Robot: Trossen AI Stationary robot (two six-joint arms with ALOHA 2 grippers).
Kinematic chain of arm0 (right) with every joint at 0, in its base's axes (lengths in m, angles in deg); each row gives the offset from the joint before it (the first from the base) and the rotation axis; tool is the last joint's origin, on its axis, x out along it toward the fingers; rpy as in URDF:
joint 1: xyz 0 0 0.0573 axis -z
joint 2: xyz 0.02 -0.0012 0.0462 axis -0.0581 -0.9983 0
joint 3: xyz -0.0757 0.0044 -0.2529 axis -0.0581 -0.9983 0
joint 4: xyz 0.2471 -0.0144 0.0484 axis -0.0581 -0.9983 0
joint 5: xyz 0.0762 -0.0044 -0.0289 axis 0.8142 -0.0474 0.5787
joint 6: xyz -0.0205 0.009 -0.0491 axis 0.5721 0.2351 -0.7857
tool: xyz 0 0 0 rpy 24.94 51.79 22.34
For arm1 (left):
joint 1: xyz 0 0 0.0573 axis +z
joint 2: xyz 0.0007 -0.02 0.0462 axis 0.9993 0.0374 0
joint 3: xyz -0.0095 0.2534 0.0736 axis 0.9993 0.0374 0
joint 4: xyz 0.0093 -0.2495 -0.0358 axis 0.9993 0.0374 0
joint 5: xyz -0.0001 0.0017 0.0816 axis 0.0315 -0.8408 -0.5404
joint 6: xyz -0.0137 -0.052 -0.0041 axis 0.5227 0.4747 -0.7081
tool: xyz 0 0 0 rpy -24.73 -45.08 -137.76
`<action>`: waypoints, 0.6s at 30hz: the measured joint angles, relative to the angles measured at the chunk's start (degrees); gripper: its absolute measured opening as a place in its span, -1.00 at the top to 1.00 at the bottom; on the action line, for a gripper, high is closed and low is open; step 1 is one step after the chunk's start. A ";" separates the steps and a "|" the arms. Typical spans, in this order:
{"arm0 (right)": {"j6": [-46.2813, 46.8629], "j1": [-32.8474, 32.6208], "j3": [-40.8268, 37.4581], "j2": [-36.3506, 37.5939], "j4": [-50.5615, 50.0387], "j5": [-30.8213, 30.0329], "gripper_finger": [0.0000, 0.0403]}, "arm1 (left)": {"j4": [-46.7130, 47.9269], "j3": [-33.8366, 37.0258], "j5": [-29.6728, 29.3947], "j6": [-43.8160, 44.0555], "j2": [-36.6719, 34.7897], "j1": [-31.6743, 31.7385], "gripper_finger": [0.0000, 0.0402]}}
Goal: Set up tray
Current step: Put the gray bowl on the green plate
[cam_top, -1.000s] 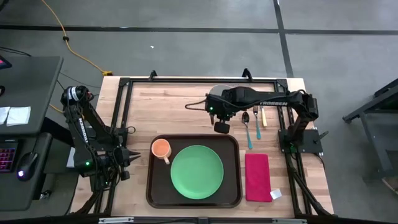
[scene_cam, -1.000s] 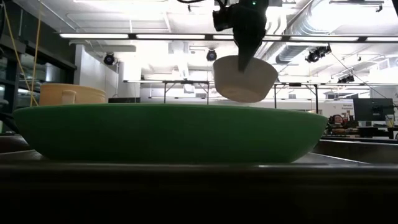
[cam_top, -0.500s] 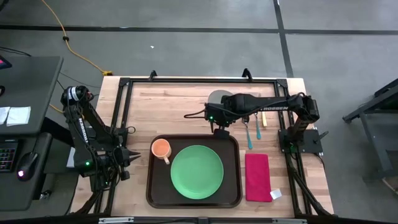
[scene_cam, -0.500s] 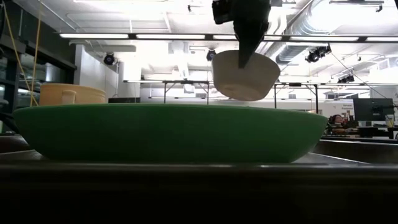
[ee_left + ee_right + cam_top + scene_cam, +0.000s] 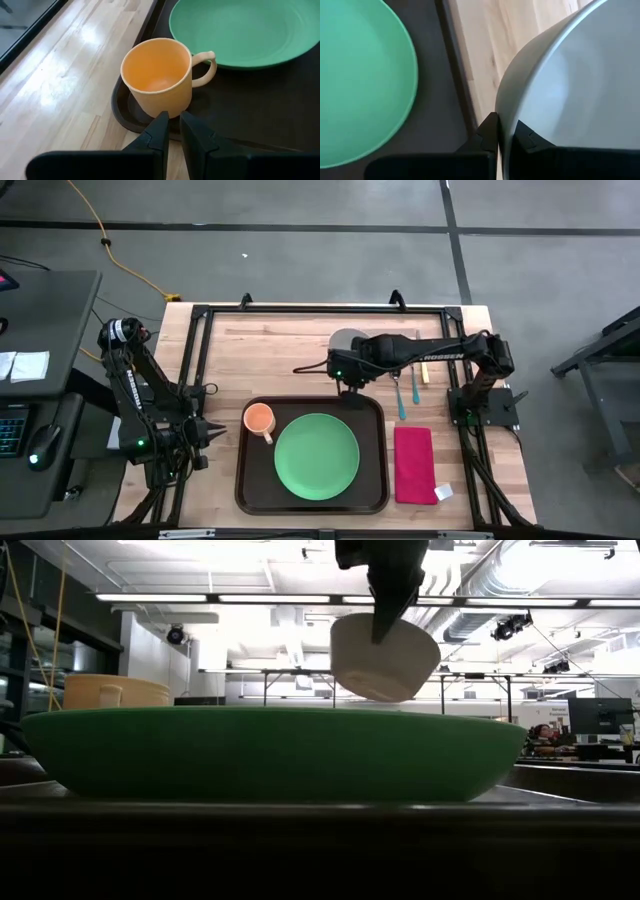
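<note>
The dark brown tray (image 5: 248, 480) lies at the table's near middle. The green plate (image 5: 316, 457) rests on it, and an orange cup (image 5: 259, 420) stands in its far left corner. My right gripper (image 5: 349, 378) is shut on a white bowl (image 5: 343, 340), held in the air just beyond the tray's far rim. In the low view the bowl (image 5: 385, 662) hangs tilted above the plate (image 5: 270, 755). My left gripper (image 5: 173, 131) waits off the tray's left edge, pointing at the cup (image 5: 157, 80), its fingers a narrow gap apart with nothing between them. My right gripper pinches the bowl's rim (image 5: 498, 116), one finger inside the bowl and one outside its wall. The fingers (image 5: 385, 625) come from above, slanting down. The bowl is lifted clear and hangs tilted below them, above the wood beside the tray's far rim (image 5: 451, 60).
A spoon, a fork and a knife (image 5: 408, 375) lie on the wood right of the bowl. A red napkin (image 5: 414, 465) lies right of the tray. A black frame (image 5: 200, 360) borders the table.
My right gripper has swung with the bowl a little toward the table's near edge and the tray, staying shut on it. The bowl stays lifted and has tipped slightly more.
</note>
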 joint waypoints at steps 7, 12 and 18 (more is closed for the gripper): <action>1.87 -3.06 0.00 0.00 2.77 0.80 1.00 | -0.17 0.00 -3.03 -3.96 -2.57 0.01 0.61; 3.41 -5.36 0.00 0.00 3.94 0.79 1.00 | -0.11 0.00 -3.80 -10.23 -7.53 0.01 0.61; 5.12 -7.79 0.00 0.00 3.96 0.73 1.00 | 0.64 0.00 -5.60 -17.78 -13.91 0.01 0.61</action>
